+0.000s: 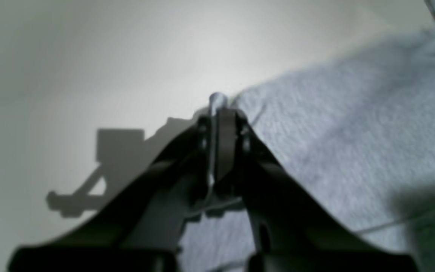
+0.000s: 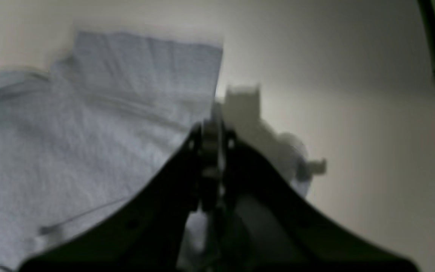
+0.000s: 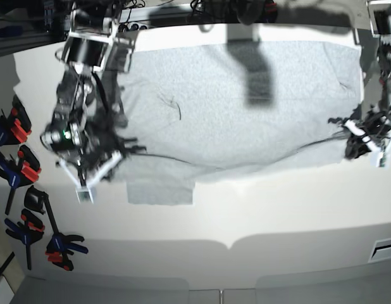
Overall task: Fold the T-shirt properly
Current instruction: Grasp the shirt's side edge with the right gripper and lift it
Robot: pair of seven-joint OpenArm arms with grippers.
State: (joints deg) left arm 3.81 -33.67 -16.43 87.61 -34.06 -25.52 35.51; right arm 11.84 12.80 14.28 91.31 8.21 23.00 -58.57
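The light heather-grey T-shirt (image 3: 246,107) lies spread across the white table, plain side up, with one sleeve (image 3: 161,190) sticking out toward the front. My right gripper (image 3: 119,152) is at the shirt's left edge. In the right wrist view it (image 2: 212,132) is shut, with grey cloth (image 2: 89,132) beside and under it. My left gripper (image 3: 348,132) is at the shirt's right edge. In the left wrist view it (image 1: 217,109) is shut with a thin bit of cloth between the tips, the shirt (image 1: 353,151) to its right. The cloth sags between both grippers.
Several black and orange spring clamps (image 3: 18,152) lie along the table's left edge, with more (image 3: 56,244) nearer the front. Cables and gear (image 3: 202,9) line the back edge. White tabletop (image 3: 259,215) lies in front of the shirt.
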